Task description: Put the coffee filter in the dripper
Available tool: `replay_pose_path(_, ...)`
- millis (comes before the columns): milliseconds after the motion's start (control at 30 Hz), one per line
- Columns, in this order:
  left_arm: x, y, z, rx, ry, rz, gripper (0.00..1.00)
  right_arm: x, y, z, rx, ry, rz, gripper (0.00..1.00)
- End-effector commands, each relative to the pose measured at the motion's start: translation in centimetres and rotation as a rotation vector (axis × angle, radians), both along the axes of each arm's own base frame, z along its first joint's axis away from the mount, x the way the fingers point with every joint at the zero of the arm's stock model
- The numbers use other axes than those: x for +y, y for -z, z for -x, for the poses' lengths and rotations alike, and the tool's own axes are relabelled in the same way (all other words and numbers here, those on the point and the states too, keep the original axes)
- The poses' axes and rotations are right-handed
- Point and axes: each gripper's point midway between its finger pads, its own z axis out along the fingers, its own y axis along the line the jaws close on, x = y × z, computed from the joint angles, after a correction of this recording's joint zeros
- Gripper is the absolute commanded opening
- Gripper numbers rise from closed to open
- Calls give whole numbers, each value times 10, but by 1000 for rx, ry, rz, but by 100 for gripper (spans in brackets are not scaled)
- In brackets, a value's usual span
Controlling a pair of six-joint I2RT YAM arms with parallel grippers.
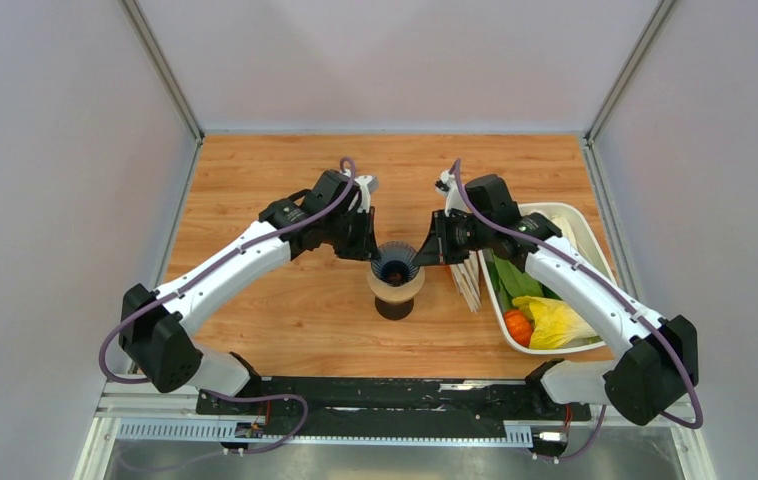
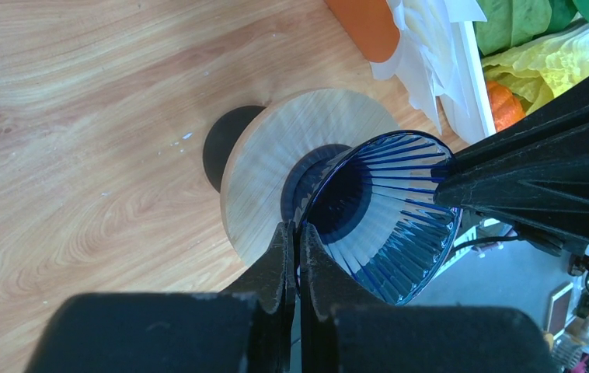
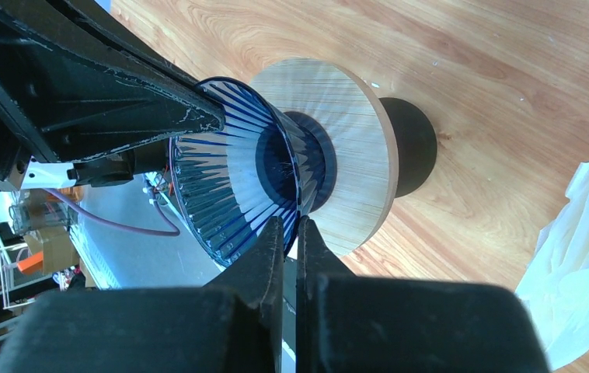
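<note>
The navy-blue ribbed dripper (image 1: 396,265) sits narrow end down in a tan wooden ring (image 1: 395,291) at the table's middle. My left gripper (image 1: 371,250) is shut on the dripper's left rim; in the left wrist view its tips (image 2: 297,230) pinch the rim of the dripper (image 2: 385,210). My right gripper (image 1: 425,250) is shut on the opposite rim; in the right wrist view its tips (image 3: 291,225) pinch the dripper (image 3: 229,179). The dripper's inside shows only bare ribs. No single coffee filter is in view.
An upright stack of white filters (image 1: 467,280) stands just right of the dripper, also in the right wrist view (image 3: 587,256). A white tray (image 1: 555,208) with greens and an orange vegetable lies at the right. The ring rests on a dark round base (image 3: 412,144).
</note>
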Motion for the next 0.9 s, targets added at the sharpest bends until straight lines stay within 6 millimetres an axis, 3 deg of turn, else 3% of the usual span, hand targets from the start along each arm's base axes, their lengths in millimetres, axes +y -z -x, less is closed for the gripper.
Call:
replay_pose_path(0, 7, 37, 12, 92, 35, -87, 0, -4, 29, 13, 60, -34, 54, 0)
replay_pose_path(333, 10, 51, 17, 120, 41, -103, 0, -4, 38, 15, 63, -69, 64, 0)
replay_pose_path(700, 2, 11, -4, -7, 50, -67, 6, 3, 0, 6, -27, -69, 8, 8)
replay_pose_path(867, 0, 1, -6, -33, 51, -48, 8, 5, -13, 5, -43, -69, -20, 17)
